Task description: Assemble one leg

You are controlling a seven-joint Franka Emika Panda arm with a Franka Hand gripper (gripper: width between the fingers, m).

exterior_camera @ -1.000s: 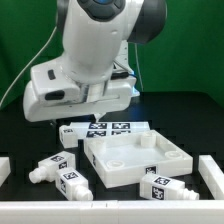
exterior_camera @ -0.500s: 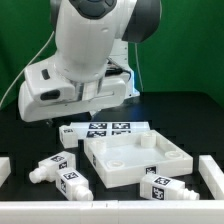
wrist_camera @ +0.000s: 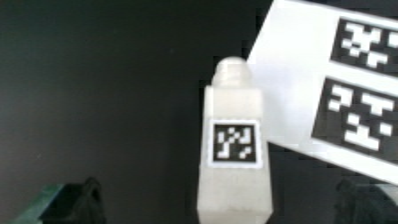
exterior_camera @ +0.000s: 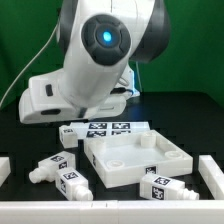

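Smooth white square-sectioned leg [wrist_camera: 231, 150] with a narrower peg end and 1 black-and-white tag lies on the matte black bench [wrist_camera: 89, 80] beside the flat marker board [wrist_camera: 329, 85]. The gripper [wrist_camera: 222, 203] is spread wide and untouching.

Leg [wrist_camera: 231, 105]: smooth white plastic, matt (tag [wrist_camera: 235, 142] printed flat black). Table [wrist_camera: 89, 90]: black, matt. Arm shell [exterior_camera: 80, 75]: glossy white plastic.

place: robot lab | evidence: Panda arm [exterior_camera: 100, 55], marker board [exterior_camera: 100, 128], black table [exterior_camera: 25, 140], green backdrop [exterior_camera: 195, 50]
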